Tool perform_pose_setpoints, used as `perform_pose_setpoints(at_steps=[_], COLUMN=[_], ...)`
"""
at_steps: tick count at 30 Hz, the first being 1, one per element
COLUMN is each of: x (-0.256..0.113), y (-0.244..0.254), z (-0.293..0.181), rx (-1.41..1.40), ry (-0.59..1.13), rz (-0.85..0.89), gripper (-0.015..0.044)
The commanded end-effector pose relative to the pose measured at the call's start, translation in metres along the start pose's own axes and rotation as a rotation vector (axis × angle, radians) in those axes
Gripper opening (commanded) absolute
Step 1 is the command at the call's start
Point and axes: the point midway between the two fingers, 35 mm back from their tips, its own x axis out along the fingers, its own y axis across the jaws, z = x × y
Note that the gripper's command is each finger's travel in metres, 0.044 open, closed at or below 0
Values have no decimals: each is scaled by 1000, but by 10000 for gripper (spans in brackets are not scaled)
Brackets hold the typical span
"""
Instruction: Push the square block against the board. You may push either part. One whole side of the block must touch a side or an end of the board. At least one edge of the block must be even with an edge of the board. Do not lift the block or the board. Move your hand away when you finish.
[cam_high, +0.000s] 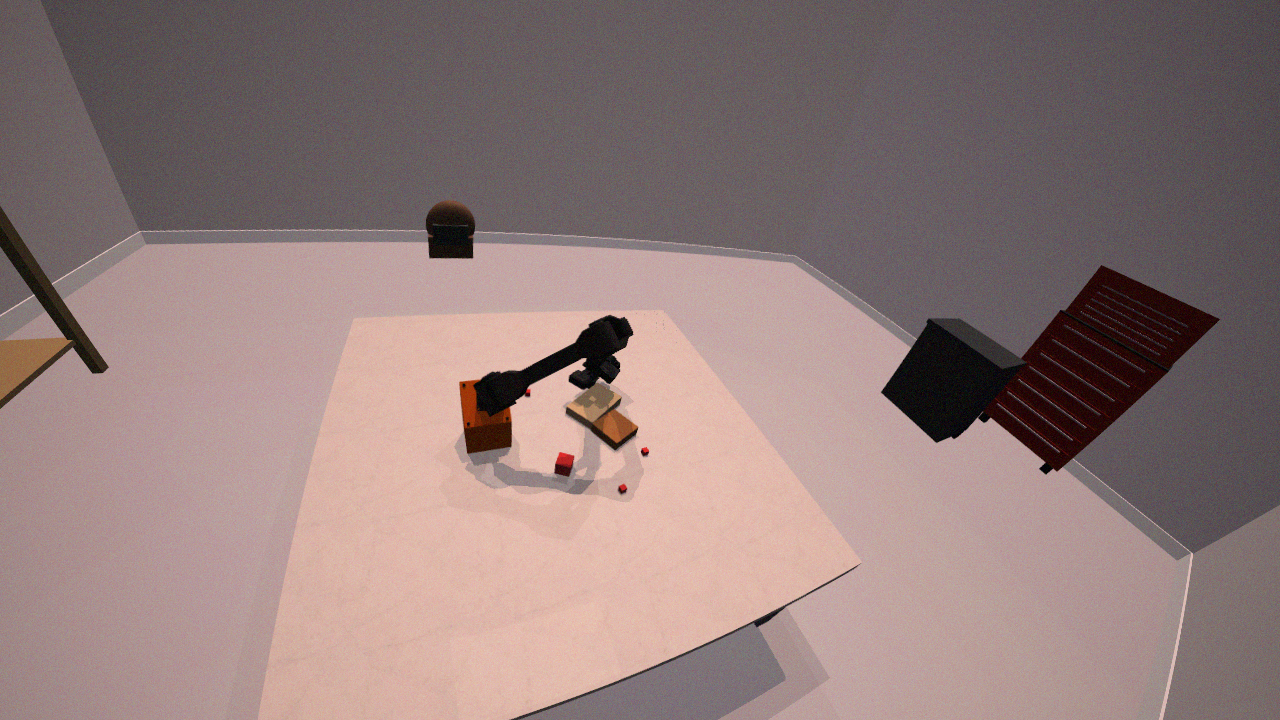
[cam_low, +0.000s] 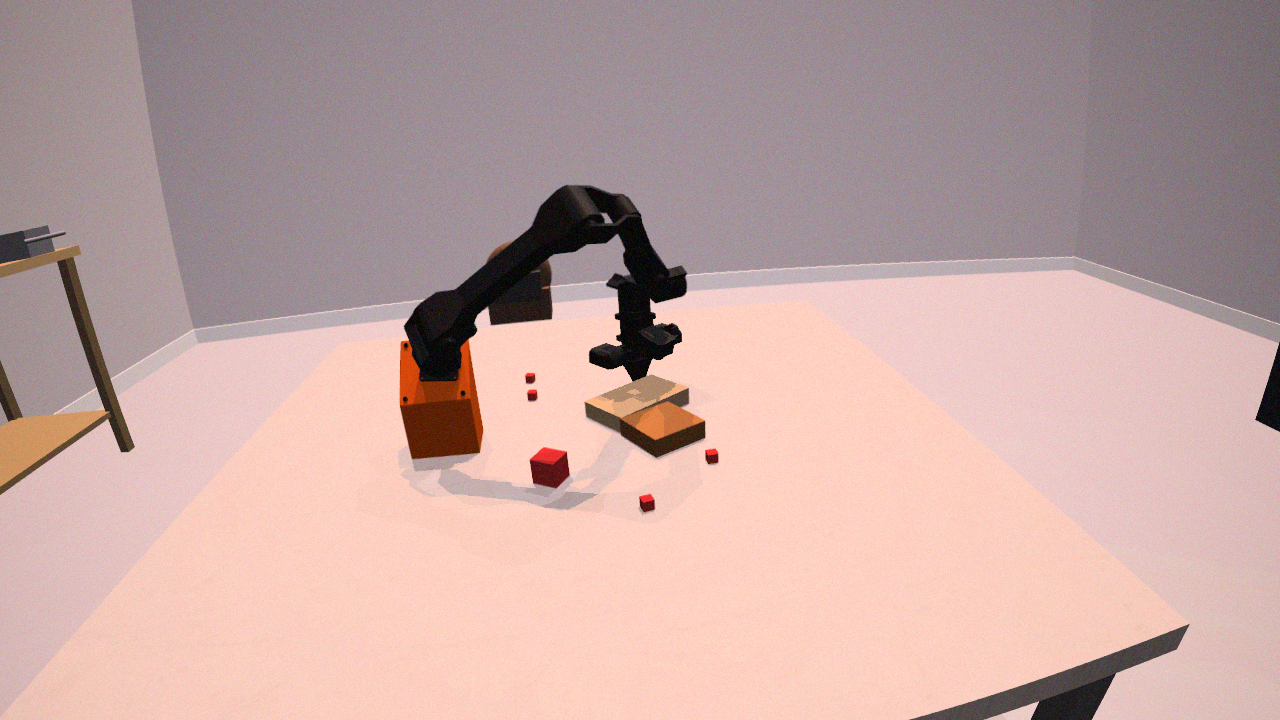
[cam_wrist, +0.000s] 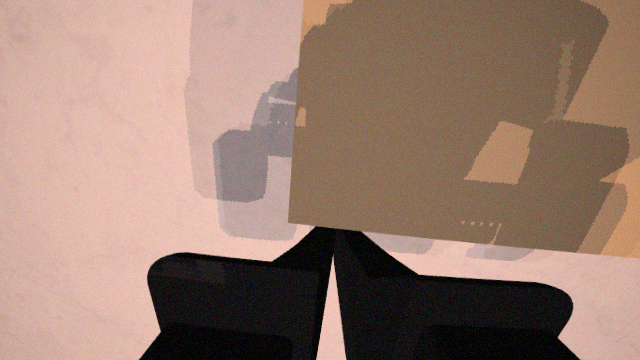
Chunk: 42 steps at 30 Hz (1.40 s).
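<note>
The tan board (cam_high: 590, 406) (cam_low: 612, 402) (cam_wrist: 400, 125) lies flat on the table. The orange-brown square block (cam_high: 614, 428) (cam_low: 664, 423) lies flat against or very close to the board's near long side; the facing sides look parallel. The block's left corner looks about even with the board's near corner. Any thin gap is too small to tell, and the wrist view does not show the block. My gripper (cam_low: 637, 377) (cam_wrist: 334, 223) is shut and empty, pointing down. Its fingertips are at the board's far long side, close to the far corner, touching or nearly touching it.
A red cube (cam_high: 563, 463) (cam_low: 549, 467) stands between the orange arm base (cam_high: 488, 437) (cam_low: 443, 429) and the block, nearer the front. Small red cubes lie right of the block (cam_low: 711, 455), in front (cam_low: 647, 503) and behind the base (cam_low: 531, 394).
</note>
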Motion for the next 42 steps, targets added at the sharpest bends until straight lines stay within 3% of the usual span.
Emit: perform_pose_setpoints(at_steps=[1,15,42], x=[0,0,0], y=[0,0,2], z=[10,28,-15], rx=[2,2,2], ry=[-6,-6,-5], rz=[-2,-2,-2], gripper=[0,0,0])
